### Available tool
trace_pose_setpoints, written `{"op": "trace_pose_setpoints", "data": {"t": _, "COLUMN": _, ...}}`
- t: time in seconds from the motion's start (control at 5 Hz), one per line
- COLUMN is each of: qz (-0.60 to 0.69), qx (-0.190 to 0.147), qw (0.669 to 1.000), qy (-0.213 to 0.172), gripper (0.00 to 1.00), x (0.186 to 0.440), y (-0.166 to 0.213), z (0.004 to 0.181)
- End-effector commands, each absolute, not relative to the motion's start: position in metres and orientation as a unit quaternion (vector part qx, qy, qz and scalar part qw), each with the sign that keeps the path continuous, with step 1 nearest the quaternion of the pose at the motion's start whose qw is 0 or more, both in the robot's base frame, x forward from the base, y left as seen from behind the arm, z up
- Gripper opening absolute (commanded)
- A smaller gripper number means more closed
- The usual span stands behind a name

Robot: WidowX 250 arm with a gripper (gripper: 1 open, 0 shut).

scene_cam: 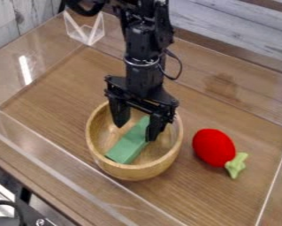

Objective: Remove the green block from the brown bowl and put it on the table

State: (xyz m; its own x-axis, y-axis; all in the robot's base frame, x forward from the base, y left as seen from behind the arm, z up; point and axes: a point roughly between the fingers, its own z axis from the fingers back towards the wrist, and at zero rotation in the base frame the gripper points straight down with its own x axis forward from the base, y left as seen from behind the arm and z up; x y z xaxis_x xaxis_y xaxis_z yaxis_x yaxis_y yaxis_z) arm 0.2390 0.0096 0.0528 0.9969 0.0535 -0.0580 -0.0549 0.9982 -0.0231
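I see the arm upright, gripper (138,125) pointing straight down (jaws spread wide) into the brown bowl (102,148); its fingers straddle the green block (130,146). No grip that I can see.

A black, boxy-linked robot arm (143,40) with a looping black cable ends in a two-fingered black gripper (140,124).

You have the light green block (131,146) lying flat and slanted inside the round wooden brown bowl (104,159), which sits on the wood-grain table (60,88).
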Motion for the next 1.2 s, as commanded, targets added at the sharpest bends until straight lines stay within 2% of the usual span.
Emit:
{"op": "trace_pose_setpoints", "data": {"t": 0.0, "qz": 0.035, "qx": -0.014, "qw": 0.999, "qy": 0.012, "gripper": 1.00, "x": 0.244, "y": 0.014, "z": 0.051}}
{"op": "trace_pose_setpoints", "data": {"t": 1.0, "qz": 0.051, "qx": -0.022, "qw": 0.998, "qy": -0.009, "gripper": 1.00, "x": 0.253, "y": 0.018, "z": 0.035}}
